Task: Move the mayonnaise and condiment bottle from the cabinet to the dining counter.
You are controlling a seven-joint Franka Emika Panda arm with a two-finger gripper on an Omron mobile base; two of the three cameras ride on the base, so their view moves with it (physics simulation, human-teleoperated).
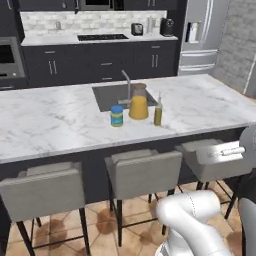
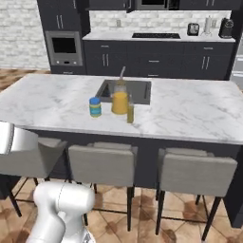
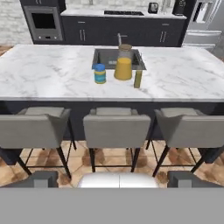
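Hand view shows the jaws [image 3: 112, 178] spread wide and empty, well back from the table [image 3: 43, 74], above the stools [image 3: 116, 124]. On the table, the mayo [image 3: 100, 73] stands near a jar of orange juice [image 3: 123, 68]; an olive bottle [image 3: 138, 78] stands just beside the juice. Judging by this, delivery looks finished; next, check the bottle. No label writing is legible.

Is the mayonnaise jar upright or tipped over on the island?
Upright: the mayonnaise jar stands on its base on the dining counter, blue lid on top.
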